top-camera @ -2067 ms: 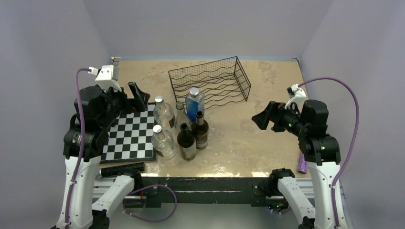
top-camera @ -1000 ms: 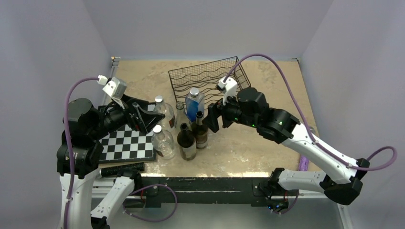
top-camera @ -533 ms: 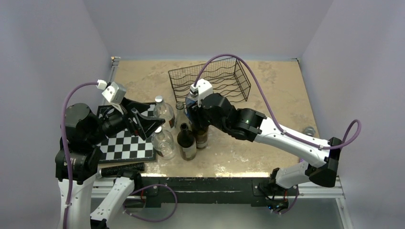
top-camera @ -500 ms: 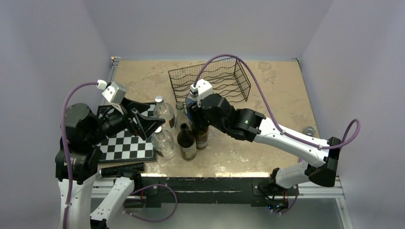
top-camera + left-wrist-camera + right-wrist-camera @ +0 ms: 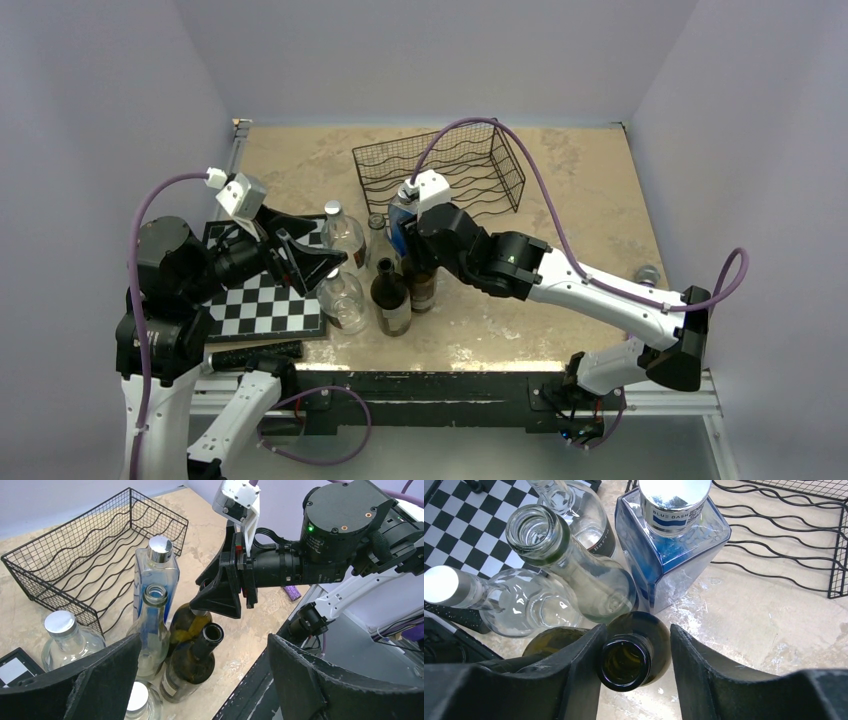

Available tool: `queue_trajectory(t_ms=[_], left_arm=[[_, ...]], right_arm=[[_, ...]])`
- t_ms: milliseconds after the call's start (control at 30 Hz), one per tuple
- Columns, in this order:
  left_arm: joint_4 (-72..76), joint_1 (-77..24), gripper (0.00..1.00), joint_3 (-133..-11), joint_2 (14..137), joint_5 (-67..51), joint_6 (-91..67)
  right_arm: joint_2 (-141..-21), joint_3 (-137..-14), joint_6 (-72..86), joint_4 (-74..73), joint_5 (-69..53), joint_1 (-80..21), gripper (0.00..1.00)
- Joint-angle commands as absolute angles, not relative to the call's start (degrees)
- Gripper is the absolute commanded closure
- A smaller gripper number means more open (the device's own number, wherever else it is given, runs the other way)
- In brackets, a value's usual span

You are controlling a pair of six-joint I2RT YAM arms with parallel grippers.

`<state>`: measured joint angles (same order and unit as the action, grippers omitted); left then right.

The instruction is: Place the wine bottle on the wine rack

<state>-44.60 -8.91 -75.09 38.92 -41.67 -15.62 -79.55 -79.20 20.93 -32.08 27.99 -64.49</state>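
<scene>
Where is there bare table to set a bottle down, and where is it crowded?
Bare tabletop lies right of the wine rack and in the far-left corner behind the chessboard. Crowded: the bottle cluster between chessboard and rack.

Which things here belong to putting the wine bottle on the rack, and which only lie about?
Job: dark wine bottle, wine rack, right gripper open around the bottle's neck.
Lying about: other dark bottle, blue bottle, three clear bottles, chessboard.

The white arms [image 5: 610, 290] have black joints [image 5: 505, 262] and purple cables [image 5: 466, 123]
</scene>
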Motion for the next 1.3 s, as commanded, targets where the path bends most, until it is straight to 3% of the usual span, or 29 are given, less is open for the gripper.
queue_trajectory(t_ms=[0,67,133,433,600,833,1000,1267], left_arm=[[-43.14,-9.27,0.01,-74.62,38.85,-42.97,-15.62],[-43.10,-9.31,0.01,-74.57,38.89,-42.94,-15.71],[-43.00,-9.31,0.01,-74.64,38.97,-43.23,-15.81],[-38.00,-9.67,0.01,-75.10,39.76,-52.40,-17.07],[-25.47,-11.26,0.01,-72.74,42.09,-57.21,-25.46],[-14.49,-27.62,0.01,-72.86,49.15,-52.45,-27.98],[-14.42,-39.31,0.01,-76.05,57.76,-46.36,-21.53],[-9.64,-49.46,0.01,-77.51,68.71,-41.75,-12.61]], right_arm=[[-79.57,-78.45,22.66,-30.01,30.80,-64.69,0.52],[-79.45,-78.23,22.76,-29.87,31.13,-64.69,0.69],[-79.07,-78.22,22.68,-30.08,31.70,-64.69,0.99],[-71.55,-82.43,19.22,-36.70,36.65,-64.69,1.00],[-67.00,-90.25,16.40,-45.15,36.05,-64.60,1.00],[-60.68,-99.30,17.26,-57.97,34.94,-64.56,1.00],[-58.32,-107.66,17.94,-67.39,31.24,-64.56,1.00],[-57.70,-115.42,20.14,-75.62,24.30,-64.51,1.00]])
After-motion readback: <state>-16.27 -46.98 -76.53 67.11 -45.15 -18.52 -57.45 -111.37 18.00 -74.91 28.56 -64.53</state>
